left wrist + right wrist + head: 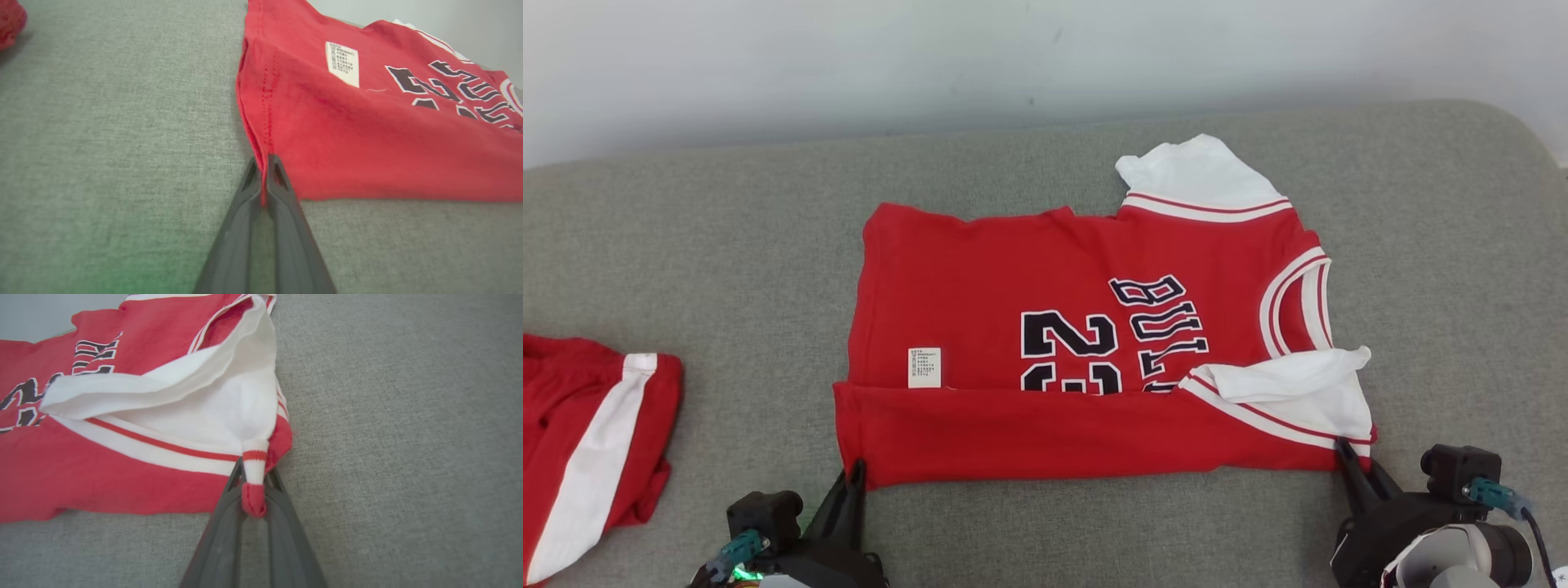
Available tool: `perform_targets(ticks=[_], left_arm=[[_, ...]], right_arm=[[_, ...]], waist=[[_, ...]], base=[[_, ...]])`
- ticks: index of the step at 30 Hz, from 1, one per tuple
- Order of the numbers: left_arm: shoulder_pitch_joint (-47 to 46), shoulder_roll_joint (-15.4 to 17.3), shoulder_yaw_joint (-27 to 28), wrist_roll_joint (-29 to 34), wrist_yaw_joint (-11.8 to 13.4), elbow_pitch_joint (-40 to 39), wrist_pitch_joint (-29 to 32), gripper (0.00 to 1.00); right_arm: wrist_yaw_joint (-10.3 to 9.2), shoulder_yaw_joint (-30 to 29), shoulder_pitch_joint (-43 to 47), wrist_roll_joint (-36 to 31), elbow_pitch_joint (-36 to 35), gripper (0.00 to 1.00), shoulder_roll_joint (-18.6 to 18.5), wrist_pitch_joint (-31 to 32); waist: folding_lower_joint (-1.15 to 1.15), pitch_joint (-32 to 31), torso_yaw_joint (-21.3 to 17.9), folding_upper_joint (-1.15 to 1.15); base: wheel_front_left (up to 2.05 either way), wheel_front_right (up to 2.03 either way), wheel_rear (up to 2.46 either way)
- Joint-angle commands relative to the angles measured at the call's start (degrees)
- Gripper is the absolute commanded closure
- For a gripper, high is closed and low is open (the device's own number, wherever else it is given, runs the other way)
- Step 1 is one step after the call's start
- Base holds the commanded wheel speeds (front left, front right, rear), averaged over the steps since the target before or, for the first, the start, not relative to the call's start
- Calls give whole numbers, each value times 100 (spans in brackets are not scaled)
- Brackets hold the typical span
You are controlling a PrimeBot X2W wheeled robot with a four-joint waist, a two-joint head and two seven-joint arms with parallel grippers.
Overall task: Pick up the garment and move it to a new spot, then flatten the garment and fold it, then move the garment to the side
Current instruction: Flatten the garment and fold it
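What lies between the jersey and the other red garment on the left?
Nothing: the head view shows bare grey cushion between the jersey and the striped garment.

Head camera down over the garment (1013, 286); wrist cameras low at its corners

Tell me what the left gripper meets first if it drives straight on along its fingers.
The red jersey: the left gripper is shut on its near corner, so going on would likely bunch the folded side edge ahead of it.

Grey fabric surface (1045, 539) (rounded at its far corner); pale wall (849, 57) behind; even light.
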Motion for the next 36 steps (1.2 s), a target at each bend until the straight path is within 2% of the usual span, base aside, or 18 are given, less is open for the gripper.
perform_targets(ticks=[1,9,19,25,29,30,31,32,33,34,35,36], left_arm=[[119,-17,20,-60,-13,13,-36,100],[750,-51,195,-58,27,-535,-81,100],[1560,-57,262,52,200,-1252,-87,100],[1883,-80,220,64,306,-1528,-87,100],[1927,-59,175,118,362,-1535,-66,100],[1926,-75,173,101,366,-1528,-67,100],[1924,-84,177,91,370,-1518,-69,100],[1916,-83,189,104,387,-1515,-71,96],[1909,-83,203,122,397,-1518,-73,51],[1907,-85,218,138,401,-1537,-76,16],[1902,-88,252,162,410,-1567,-80,0],[1895,-86,300,180,435,-1616,-81,0]], right_arm=[[-13,48,71,29,46,100,-4,-84],[-13,23,499,191,-264,100,-90,-199],[-13,-583,1623,99,-1377,100,-238,261],[-13,-1043,2369,37,-2266,100,-8,844],[-13,-1139,2495,-13,-2565,100,225,1028],[-14,-1170,2501,-40,-2599,69,266,1044],[-14,-1182,2505,-92,-2622,32,288,1049],[-14,-1196,2501,-120,-2637,0,325,1032],[-14,-1211,2483,-143,-2652,0,372,1000],[-13,-1227,2449,-171,-2683,0,404,934],[-13,-1256,2410,-191,-2713,0,417,875],[-13,-1263,2372,-224,-2746,0,424,819]], waist=[[0,-155,29,-1],[0,-583,181,-1],[0,-698,290,-1],[0,-633,232,-1],[0,-570,172,-1],[0,-566,165,-1],[0,-566,160,-1],[0,-570,160,-1],[0,-577,160,-1],[0,-587,160,-1],[0,-596,162,-1],[0,-609,162,-1]], base=[[0,0,0],[0,0,0],[0,0,0],[0,0,0],[0,0,0],[0,0,0],[0,0,0],[0,0,0],[0,0,0],[0,0,0],[0,0,0],[0,0,0]])
